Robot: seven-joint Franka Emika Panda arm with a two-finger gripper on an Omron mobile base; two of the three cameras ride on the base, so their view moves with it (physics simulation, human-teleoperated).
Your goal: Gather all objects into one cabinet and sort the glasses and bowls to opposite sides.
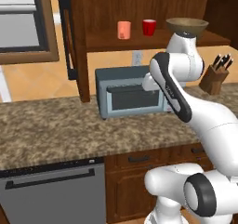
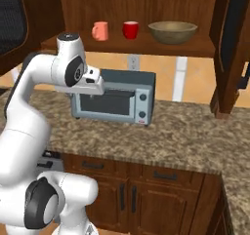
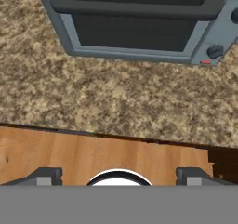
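The hand hangs just short of the speckled table in front of the toaster oven, fingers spread wide and holding nothing. On the cabinet shelf stand the salmon-pink cup, the red cup and the wide tan-brown bowl, cups to one side, bowl to the other. Any further reach should probably come in level, so the upright cups are not knocked

shelf: pink cup, red cup, bowl (upright) | counter: toaster oven
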